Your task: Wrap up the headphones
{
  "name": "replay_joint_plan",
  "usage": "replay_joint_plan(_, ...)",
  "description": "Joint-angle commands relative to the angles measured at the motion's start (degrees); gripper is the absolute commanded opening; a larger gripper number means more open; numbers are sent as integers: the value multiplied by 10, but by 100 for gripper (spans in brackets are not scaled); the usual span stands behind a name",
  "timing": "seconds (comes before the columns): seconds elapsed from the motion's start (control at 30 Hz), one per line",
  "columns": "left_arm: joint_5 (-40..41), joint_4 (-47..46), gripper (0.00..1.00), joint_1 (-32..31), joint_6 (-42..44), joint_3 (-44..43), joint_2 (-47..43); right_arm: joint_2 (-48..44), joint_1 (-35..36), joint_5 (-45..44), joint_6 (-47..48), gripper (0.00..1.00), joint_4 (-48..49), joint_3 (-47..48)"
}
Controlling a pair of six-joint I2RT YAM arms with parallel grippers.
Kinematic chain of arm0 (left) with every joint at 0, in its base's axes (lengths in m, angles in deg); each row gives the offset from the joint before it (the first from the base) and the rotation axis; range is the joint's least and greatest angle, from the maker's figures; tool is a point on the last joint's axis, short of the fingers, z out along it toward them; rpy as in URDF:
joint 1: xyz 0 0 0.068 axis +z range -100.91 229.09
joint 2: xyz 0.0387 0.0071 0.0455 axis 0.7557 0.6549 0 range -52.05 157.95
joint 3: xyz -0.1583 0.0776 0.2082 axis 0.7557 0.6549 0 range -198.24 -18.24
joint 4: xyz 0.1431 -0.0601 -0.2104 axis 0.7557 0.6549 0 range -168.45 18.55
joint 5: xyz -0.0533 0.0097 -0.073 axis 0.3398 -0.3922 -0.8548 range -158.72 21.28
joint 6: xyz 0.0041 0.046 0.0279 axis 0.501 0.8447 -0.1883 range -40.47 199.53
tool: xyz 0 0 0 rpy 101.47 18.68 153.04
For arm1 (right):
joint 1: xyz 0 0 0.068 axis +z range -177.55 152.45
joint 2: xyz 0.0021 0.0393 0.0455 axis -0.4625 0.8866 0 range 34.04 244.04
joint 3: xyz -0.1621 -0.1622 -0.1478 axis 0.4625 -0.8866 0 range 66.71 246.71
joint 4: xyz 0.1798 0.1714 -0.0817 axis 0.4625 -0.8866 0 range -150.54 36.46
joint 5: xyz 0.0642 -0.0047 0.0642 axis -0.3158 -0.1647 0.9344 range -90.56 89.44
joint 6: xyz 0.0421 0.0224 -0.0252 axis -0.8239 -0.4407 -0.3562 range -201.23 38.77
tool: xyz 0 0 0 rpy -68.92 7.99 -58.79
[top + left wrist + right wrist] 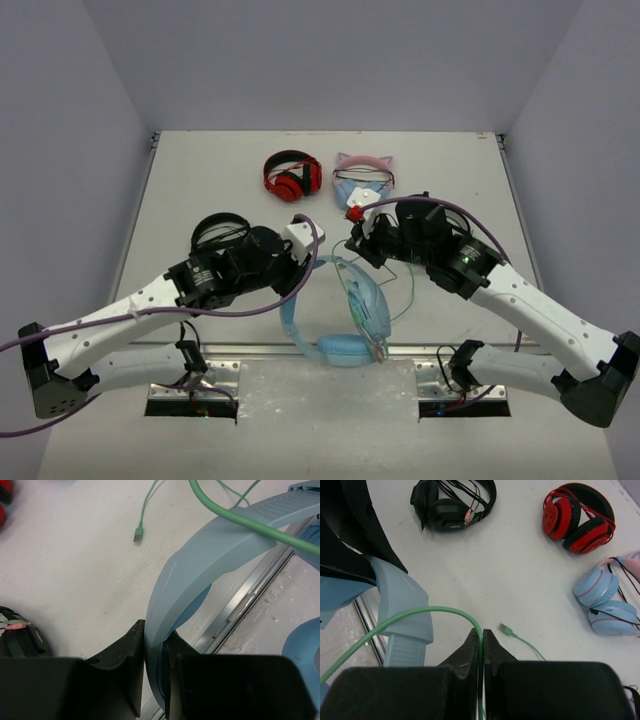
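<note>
The light-blue headphones [345,345] are held up at the table's near edge, their wide headband [200,560] arching up. My left gripper [156,640] is shut on the headband's left side [295,300]. The mint-green cable [420,614] curves over the headband [402,597] and runs into my right gripper [481,642], which is shut on it just above the headphones [356,250]. The cable's loose plug [506,628] lies on the table, also visible from the left wrist as a plug [138,532].
Red headphones [292,175] and a pale-blue pair with pink cat ears [362,180] lie at the back. Black headphones [452,502] sit left of centre behind my left arm. A metal rail [250,590] marks the table's near edge.
</note>
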Motion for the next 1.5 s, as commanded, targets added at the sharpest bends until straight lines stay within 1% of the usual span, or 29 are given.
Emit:
replay_joint_plan(0.0,-1,-71,0,-9,-10,-14,-38,1,-6,15,-20,1,35,-3)
replay_joint_plan(0.17,28,-85,0,-9,-19,-27,-71,-14,-22,46,-43,1,71,-21)
replay_joint_plan(0.2,35,-87,0,-9,-21,-28,-76,-20,-25,53,-61,1,78,-27)
replay_joint_plan(0.4,63,-106,0,-9,-46,-41,-102,-25,-35,68,-85,1,112,-47)
replay_joint_plan(0.53,70,-128,0,-9,-73,-66,-113,-27,-37,114,-100,1,147,-59)
replay_joint_plan(0.6,67,-141,0,-9,-79,-75,-116,-32,-38,132,-115,16,170,-70)
replay_joint_plan(0.67,60,-148,0,-9,-87,-87,-114,-46,-44,166,-136,27,222,-97)
replay_joint_plan(0.7,59,-148,0,-9,-88,-92,-112,-49,-46,180,-145,33,256,-109)
replay_joint_plan(0.73,59,-146,0,-9,-91,-102,-111,-53,-50,189,-155,41,316,-122)
replay_joint_plan(0.8,62,-146,0,-9,-93,-109,-107,-48,-54,220,-182,48,368,-153)
replay_joint_plan(0.83,65,-148,0,-9,-96,-114,-109,-42,-61,232,-193,49,409,-158)
replay_joint_plan(0.9,70,-153,0,-9,-98,-121,-111,-20,-70,268,-227,53,450,-172)
replay_joint_plan(0.93,74,-154,0,-9,-99,-123,-113,-13,-80,282,-237,54,494,-178)
replay_joint_plan(1.03,93,-152,0,-9,-102,-136,-112,18,-102,320,-283,54,574,-197)
replay_joint_plan(1.13,147,-146,0,-9,-116,-162,-103,57,-107,342,-318,54,632,-209)
replay_joint_plan(1.17,184,-143,0,-9,-122,-170,-100,68,-107,349,-332,53,641,-209)
replay_joint_plan(1.2,205,-142,0,-9,-135,-188,-96,89,-107,350,-340,52,663,-211)
replay_joint_plan(1.23,244,-139,0,-8,-139,-198,-87,98,-107,351,-349,49,677,-213)
replay_joint_plan(1.3,292,-125,1,-9,-162,-233,-74,115,-107,342,-377,44,706,-223)
replay_joint_plan(1.33,347,-108,0,-9,-176,-246,-58,127,-105,338,-402,41,724,-236)
replay_joint_plan(1.4,395,-88,0,-8,-213,-282,-40,141,-102,335,-432,40,775,-254)
replay_joint_plan(1.43,428,-78,0,-8,-225,-289,-26,158,-97,341,-461,40,828,-268)
replay_joint_plan(1.47,438,-80,0,-8,-231,-294,-21,167,-95,343,-475,39,851,-272)
